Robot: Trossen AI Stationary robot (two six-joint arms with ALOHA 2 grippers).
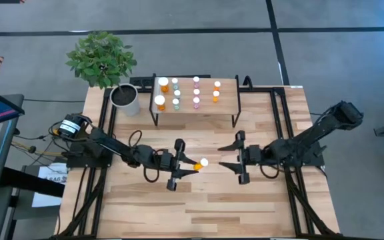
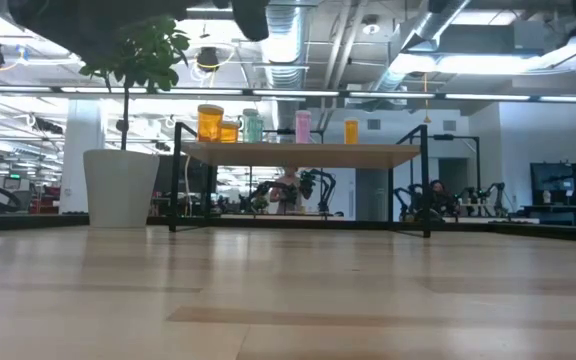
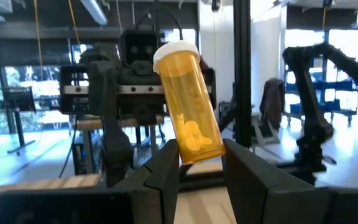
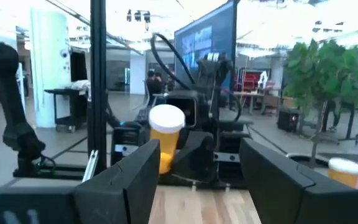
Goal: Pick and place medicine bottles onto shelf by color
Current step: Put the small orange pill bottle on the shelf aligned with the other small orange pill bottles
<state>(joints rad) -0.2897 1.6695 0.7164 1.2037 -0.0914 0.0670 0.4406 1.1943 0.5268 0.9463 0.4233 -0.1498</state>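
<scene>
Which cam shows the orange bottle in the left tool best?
Left wrist view: the orange bottle stands large mid-picture, tilted, pills visible, pinched at its base by the left tool. High view shows it small; right wrist view sees it cap-on; low view misses it.

No writing, label, brand, number or sign is legible anywhere; the bottles show no readable print.

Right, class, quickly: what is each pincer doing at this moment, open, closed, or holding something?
Left pincer: closed on an orange medicine bottle above the table's middle.
Right pincer: open, holding nothing, facing the left one.
</scene>
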